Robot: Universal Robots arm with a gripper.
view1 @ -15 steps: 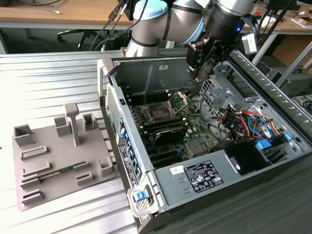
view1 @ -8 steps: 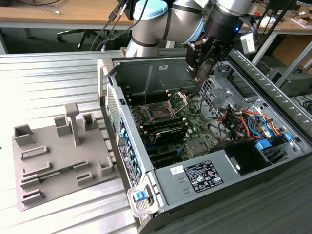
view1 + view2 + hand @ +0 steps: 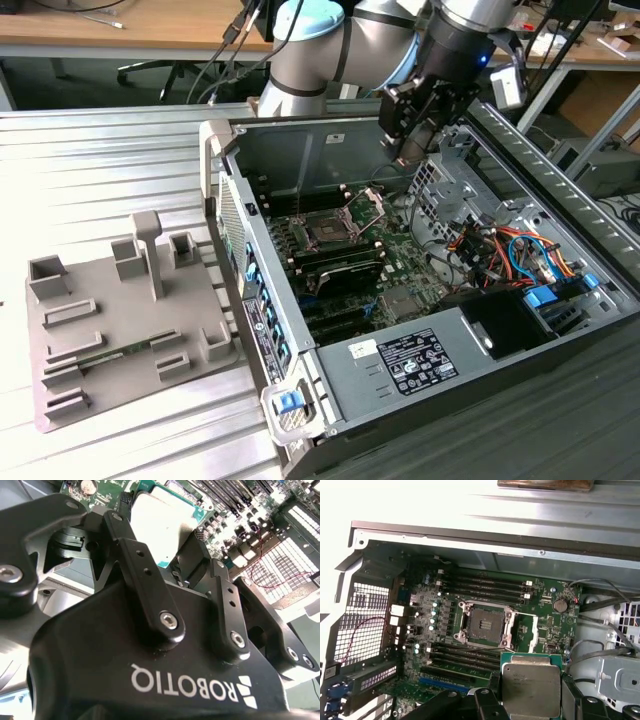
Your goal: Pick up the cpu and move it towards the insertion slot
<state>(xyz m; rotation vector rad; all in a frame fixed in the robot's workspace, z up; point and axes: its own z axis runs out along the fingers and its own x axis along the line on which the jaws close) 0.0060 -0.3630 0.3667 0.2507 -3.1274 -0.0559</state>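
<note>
- Exterior view: the hand (image 3: 408,150) hangs in the upper centre of the frame, above the rear part of the open computer case (image 3: 420,290). The cpu cannot be made out here. The insertion slot (image 3: 328,231) lies lower and to the exterior view's left of the hand, a dark square in a silver frame with its retaining bracket (image 3: 366,206) raised behind it. The grey fixture plate (image 3: 120,330) sits on the bench (image 3: 110,170) at lower left, well apart from the case. Case walls rise around the board; drive cages and bundled cables (image 3: 500,250) crowd the exterior view's right.
- Second wrist view: the cpu (image 3: 160,527) shows as a pale, silvery-white square with a green rim, seated between the black fingers (image 3: 142,575), which close on its two opposite edges. Motherboard parts lie beyond it, out of contact.
- First wrist view: the cpu (image 3: 531,686) sits at lower centre-right, a dull silver lid on a green rim, gripped at its sides by the hand (image 3: 530,700). The insertion slot (image 3: 484,625) lies mid-frame, near the cpu but apart from it, its square recess open and uncovered. Black memory slots (image 3: 485,582) flank the slot on two sides; the case wall runs along the upper frame.
</note>
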